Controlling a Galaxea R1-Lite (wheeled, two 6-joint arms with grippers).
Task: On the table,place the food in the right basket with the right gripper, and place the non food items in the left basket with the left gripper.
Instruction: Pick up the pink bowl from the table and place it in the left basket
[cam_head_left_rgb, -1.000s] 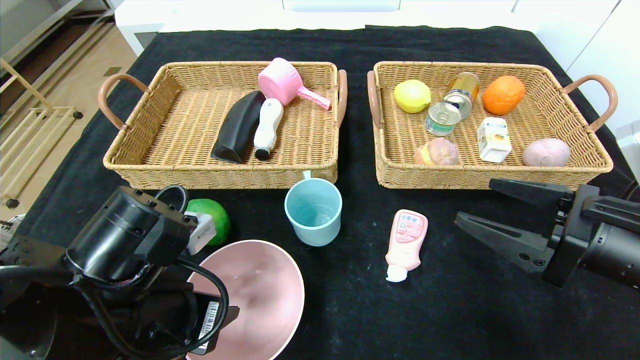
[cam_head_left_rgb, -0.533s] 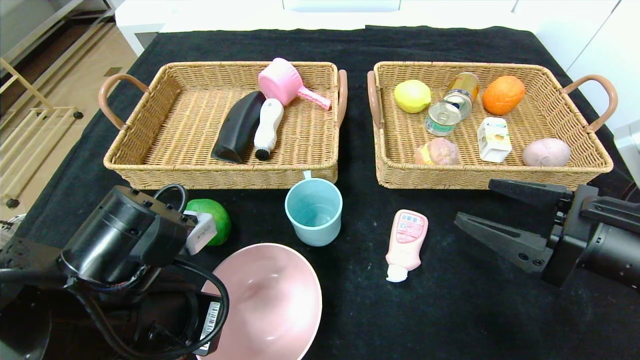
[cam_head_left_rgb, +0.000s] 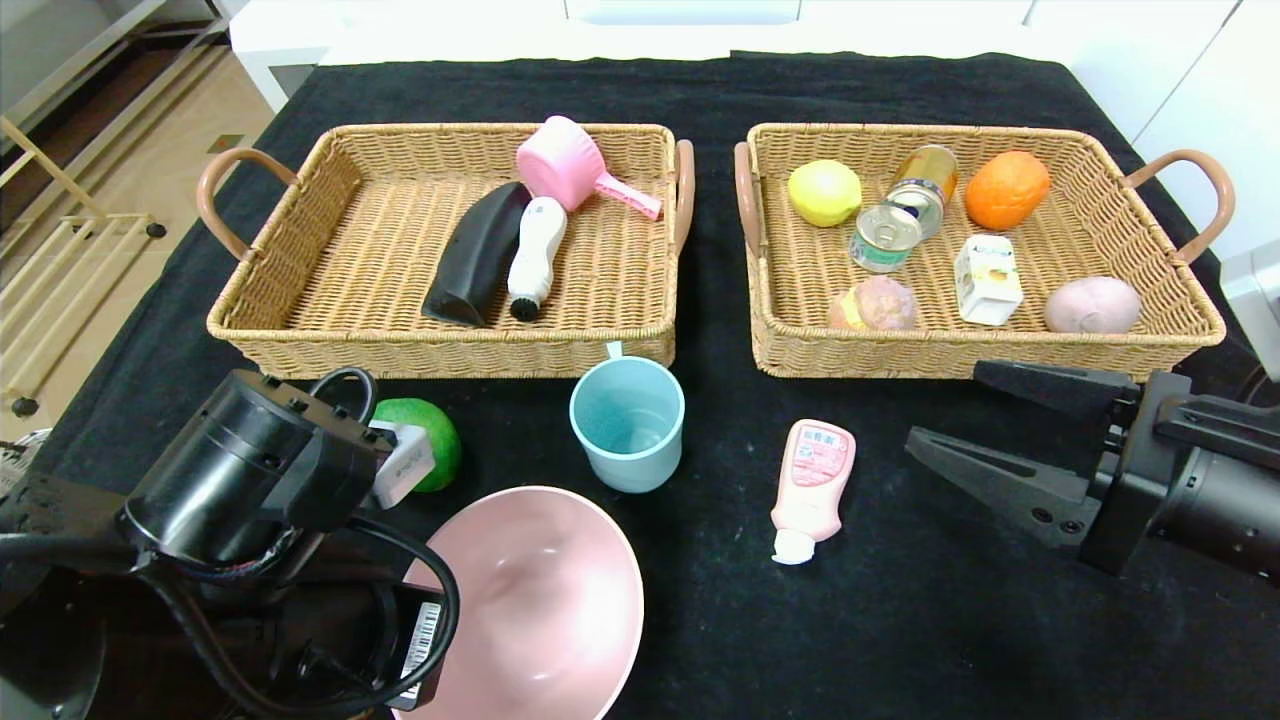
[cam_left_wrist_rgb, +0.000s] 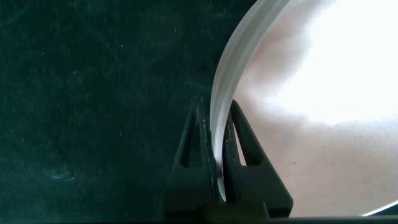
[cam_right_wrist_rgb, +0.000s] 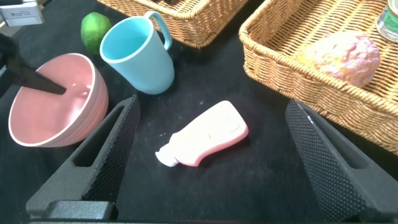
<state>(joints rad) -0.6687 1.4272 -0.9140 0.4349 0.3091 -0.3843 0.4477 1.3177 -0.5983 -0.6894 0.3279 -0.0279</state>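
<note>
The left gripper (cam_left_wrist_rgb: 214, 163) jaws pinch only the bowl (cam_head_left_rgb: 530, 600) rim; lifted, it could swing and slip free. The right gripper (cam_head_left_rgb: 960, 420) jaws gape empty.

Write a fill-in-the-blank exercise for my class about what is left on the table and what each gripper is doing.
1. The left gripper is shut on the rim of the pink ____.
2. The blue mug stands upright just in front of the ____ basket.
3. The right gripper has its jaws ____, near the pink bottle.
4. The green fruit lies on the ____.

Missing words: bowl; left; open; table
</note>
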